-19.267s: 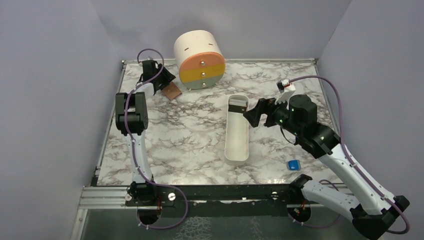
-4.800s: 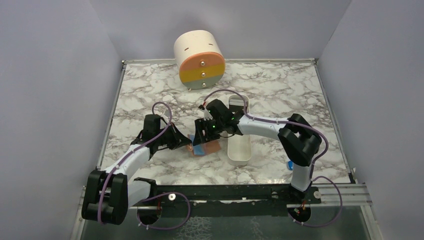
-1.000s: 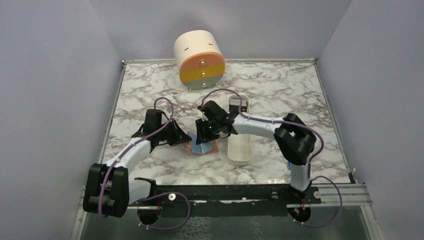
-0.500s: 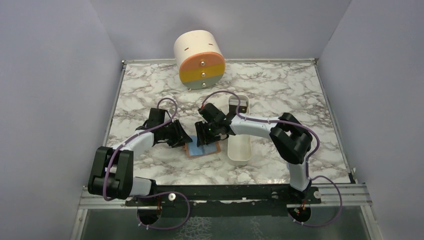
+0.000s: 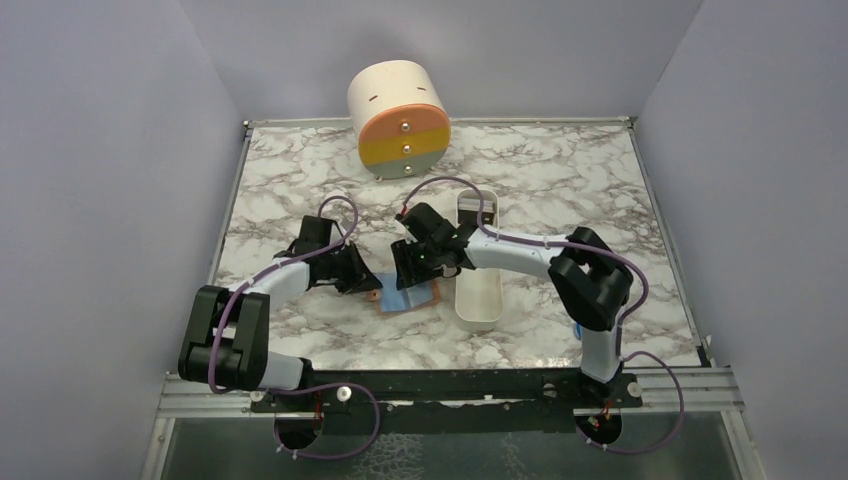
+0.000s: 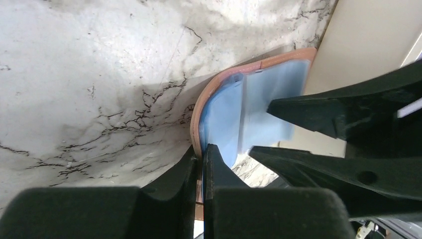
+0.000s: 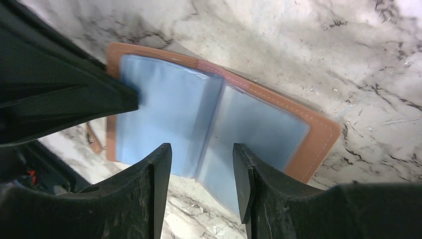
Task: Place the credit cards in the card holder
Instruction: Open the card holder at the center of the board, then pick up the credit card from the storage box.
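The card holder (image 5: 405, 298) lies open on the marble, tan leather outside, light-blue sleeves facing up. My left gripper (image 6: 201, 154) is shut on its tan left edge, which is lifted and curled (image 6: 249, 114). My right gripper (image 7: 201, 164) hangs open just over the far edge of the blue sleeves (image 7: 219, 119), with nothing spanning its jaws. Credit cards show in the back end of the white tray.
A long white oblong tray (image 5: 478, 270) stands right beside the holder, under the right forearm. A round cream drawer unit (image 5: 400, 118) with orange, yellow and grey fronts sits at the back. Walls close the table in on three sides.
My left gripper opened briefly and shut again on the holder's left edge, a little further in. My right gripper's jaws closed partway and came down over the holder.
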Robot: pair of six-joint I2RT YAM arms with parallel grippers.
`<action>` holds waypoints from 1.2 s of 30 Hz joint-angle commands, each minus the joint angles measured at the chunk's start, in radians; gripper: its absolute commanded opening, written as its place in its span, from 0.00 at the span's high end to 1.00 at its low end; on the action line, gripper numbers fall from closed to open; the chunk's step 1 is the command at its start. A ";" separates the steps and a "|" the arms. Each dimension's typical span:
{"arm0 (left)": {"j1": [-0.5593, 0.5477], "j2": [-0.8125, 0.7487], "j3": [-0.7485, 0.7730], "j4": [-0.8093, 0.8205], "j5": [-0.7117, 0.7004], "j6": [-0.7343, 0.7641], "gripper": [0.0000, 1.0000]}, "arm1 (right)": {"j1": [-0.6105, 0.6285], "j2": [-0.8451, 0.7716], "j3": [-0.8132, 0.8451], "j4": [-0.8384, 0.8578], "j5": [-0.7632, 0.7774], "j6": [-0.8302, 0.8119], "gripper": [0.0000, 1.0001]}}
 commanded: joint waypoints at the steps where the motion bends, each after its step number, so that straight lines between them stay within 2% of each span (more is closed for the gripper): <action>1: -0.001 0.003 0.014 0.026 0.073 0.031 1.00 | 0.000 -0.120 0.010 0.022 0.009 -0.103 0.51; 7: -0.001 -0.016 0.015 0.034 0.141 0.043 1.00 | -0.020 -0.238 0.023 0.047 -0.011 -0.282 0.52; 11: -0.001 -0.033 0.025 0.021 0.175 0.059 1.00 | -0.049 -0.309 0.053 -0.001 0.106 -0.394 0.55; 20: -0.001 -0.018 0.055 -0.019 0.206 0.116 1.00 | -0.250 -0.369 0.084 -0.043 0.060 -0.685 0.55; 23: -0.001 -0.003 0.069 -0.030 0.216 0.130 1.00 | -0.292 -0.344 0.098 -0.050 0.120 -0.757 0.55; 29: -0.001 0.001 0.067 -0.034 0.233 0.139 1.00 | -0.407 -0.308 0.092 -0.038 -0.069 -0.910 0.54; 36: -0.002 0.022 0.062 -0.020 0.281 0.136 1.00 | -0.439 -0.267 0.014 -0.008 -0.101 -1.128 0.54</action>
